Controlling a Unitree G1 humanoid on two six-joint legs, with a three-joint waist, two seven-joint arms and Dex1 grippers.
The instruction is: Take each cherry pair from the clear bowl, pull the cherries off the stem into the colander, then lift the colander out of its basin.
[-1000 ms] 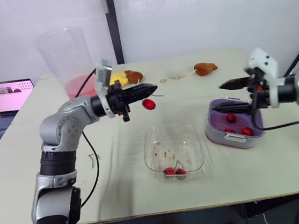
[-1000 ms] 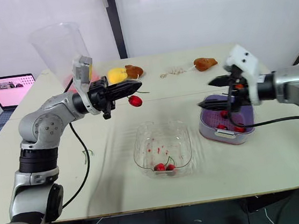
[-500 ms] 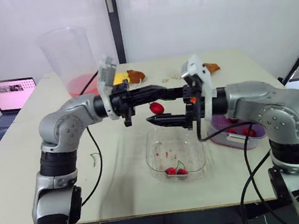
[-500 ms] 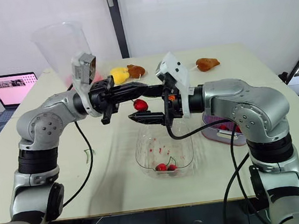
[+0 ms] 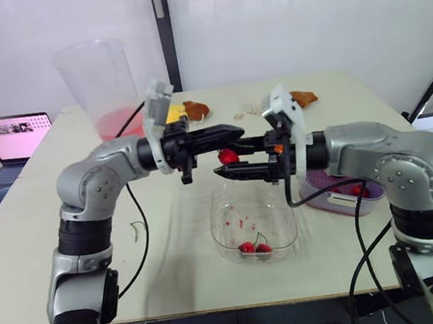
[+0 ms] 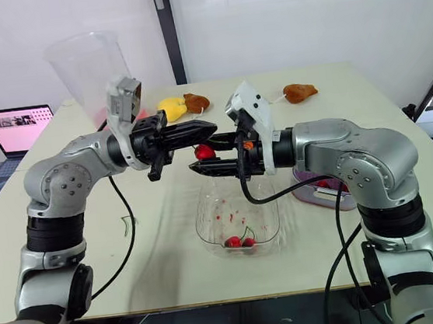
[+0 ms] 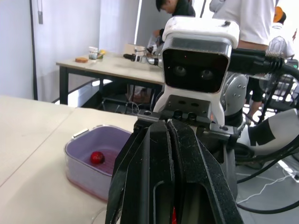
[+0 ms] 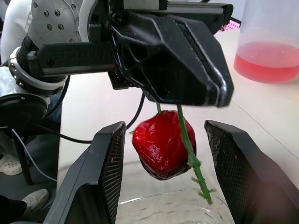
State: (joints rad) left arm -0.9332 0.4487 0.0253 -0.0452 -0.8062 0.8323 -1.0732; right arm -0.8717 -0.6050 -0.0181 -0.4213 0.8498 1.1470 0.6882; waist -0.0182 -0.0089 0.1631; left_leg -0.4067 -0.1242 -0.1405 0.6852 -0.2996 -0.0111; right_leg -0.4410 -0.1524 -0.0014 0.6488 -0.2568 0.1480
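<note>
A single red cherry (image 8: pixel 163 144) is being held up in the air above the far rim of the clear bowl (image 5: pixel 222 208), hanging from a green stem (image 8: pixel 187 140). The stem is being pinched at its upper end by the left gripper (image 5: pixel 238 134), whose two black fingers are pressed together on it. The right gripper (image 8: pixel 164 135) is being held around the fruit from the opposite side, its fingers spread wide with one on each side of the cherry (a narrow gap is seen on both sides, so no touch is being made). The two grippers are being pointed at each other, tip to tip, over the middle of the table (image 5: pixel 184 291).

In the bowl below, one cherry pair (image 5: pixel 253 247) is lying against the near wall, and red specks are scattered over the bottom. The colander (image 7: pixel 112 140) is sitting in its purple basin (image 7: pixel 86 177) just beside the bowl on the robot's right, partly hidden behind the right arm, with loose cherries (image 5: pixel 358 190) lying inside.

Farther off, a tall clear container (image 5: pixel 102 89) with pink liquid at its bottom is standing at the far left of the table, near an open laptop (image 5: pixel 13 138). Brown and yellow objects (image 5: pixel 193 110) are lying along the far edge. People (image 7: pixel 243 18) are seen standing in the background of the left wrist view.
</note>
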